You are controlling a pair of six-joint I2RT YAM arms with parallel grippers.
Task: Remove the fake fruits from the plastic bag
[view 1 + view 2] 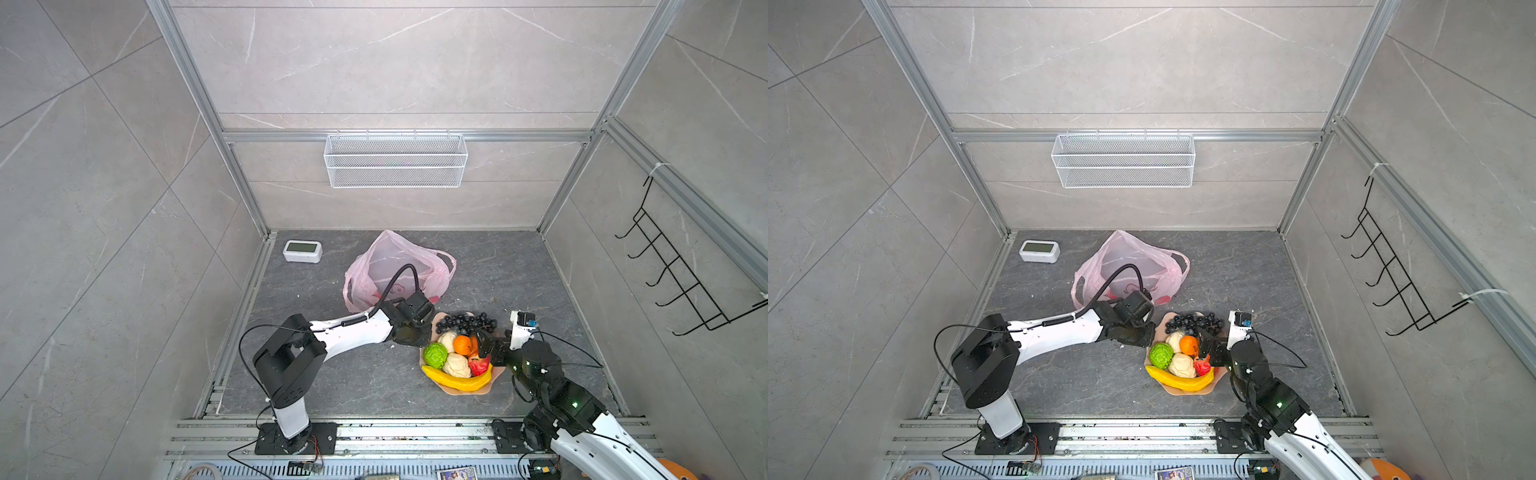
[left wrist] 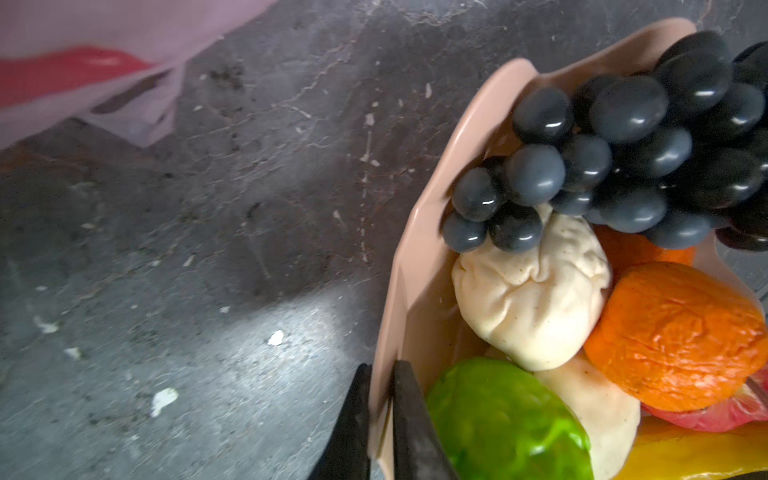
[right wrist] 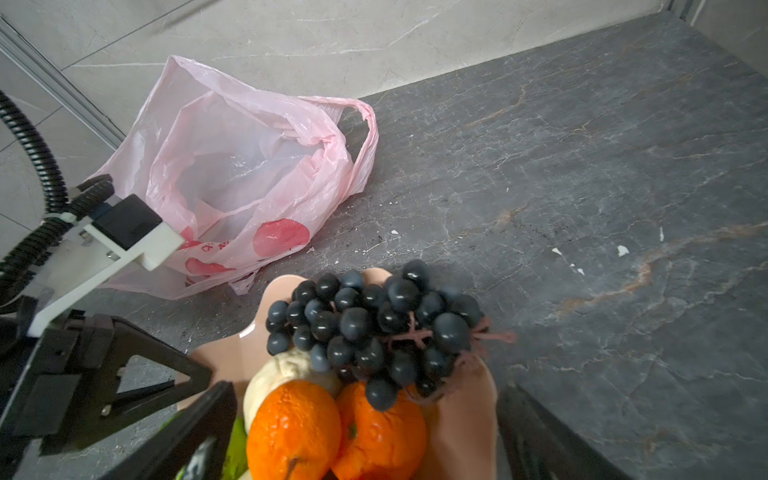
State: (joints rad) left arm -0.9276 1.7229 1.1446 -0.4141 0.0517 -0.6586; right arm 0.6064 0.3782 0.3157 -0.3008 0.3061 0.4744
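Fruits (image 1: 456, 365) crowd dish (image 2: 419, 291) near bag (image 1: 399, 257); left tool (image 2: 382, 370) pinches dish rim, right tool (image 3: 368, 388) gapes wide.

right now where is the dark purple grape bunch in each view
Top view: dark purple glossy grape bunch at the peach-pink scalloped dish's far end.
Top view: bunch also at the dish's far end.
Left wrist: bunch lying over a cream knobbly lump.
Right wrist: bunch just beyond two glossy oranges.
Shared landmark: the dish.

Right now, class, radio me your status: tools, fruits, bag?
Left tool shut on peach dish rim. Right tool open over oranges. Fake fruits piled in dish; plastic bag looks empty. Nothing blocking.
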